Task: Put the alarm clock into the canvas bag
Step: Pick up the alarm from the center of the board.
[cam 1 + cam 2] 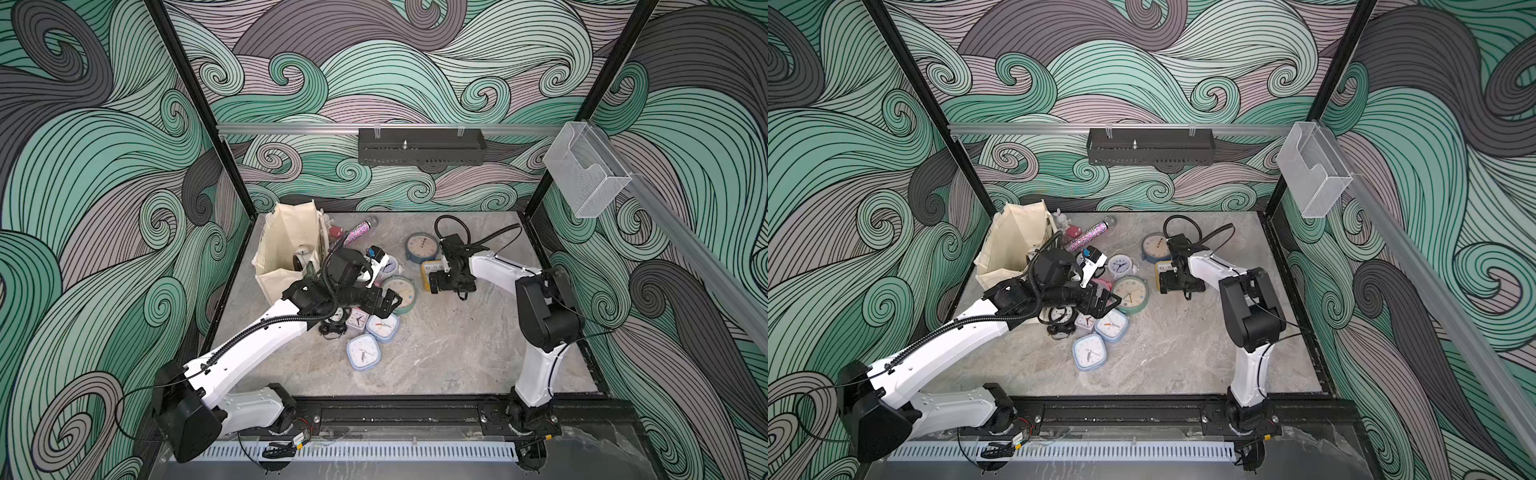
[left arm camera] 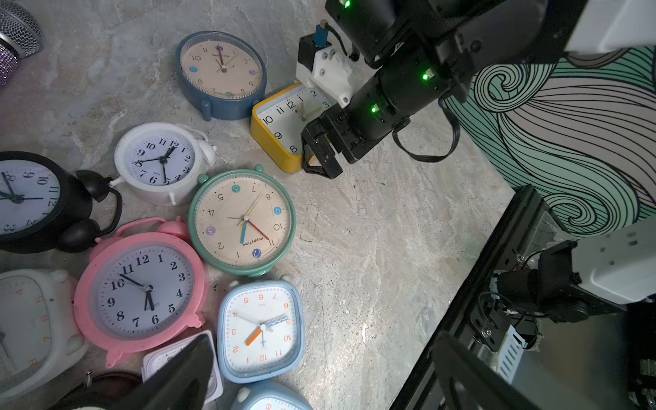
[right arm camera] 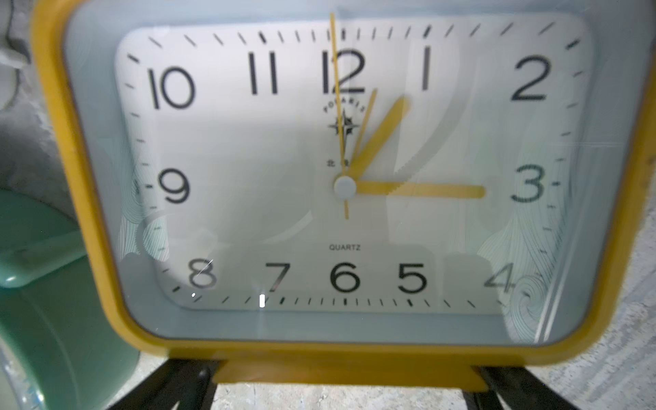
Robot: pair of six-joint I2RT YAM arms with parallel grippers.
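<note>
Top views first: we see the canvas bag [image 1: 282, 249] standing open, and the yellow alarm clock [image 1: 428, 270] lying on the table [image 1: 457, 345] well apart from the bag, past a heap of clocks [image 1: 1100, 328]. The left gripper [image 1: 390, 302] hangs over that heap.

From the left wrist, its own jaws gape wide and empty, and the right gripper [image 2: 321, 158] sits at the clock's edge.

From the right wrist, its fingers [image 3: 184, 383] spread wide beside the clock's foot, perhaps touching it.

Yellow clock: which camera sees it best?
Right wrist view: the yellow clock fills the picture, numbers readable. The left wrist view shows it partly behind the right pincer. In both top views it is small, half hidden.
</note>
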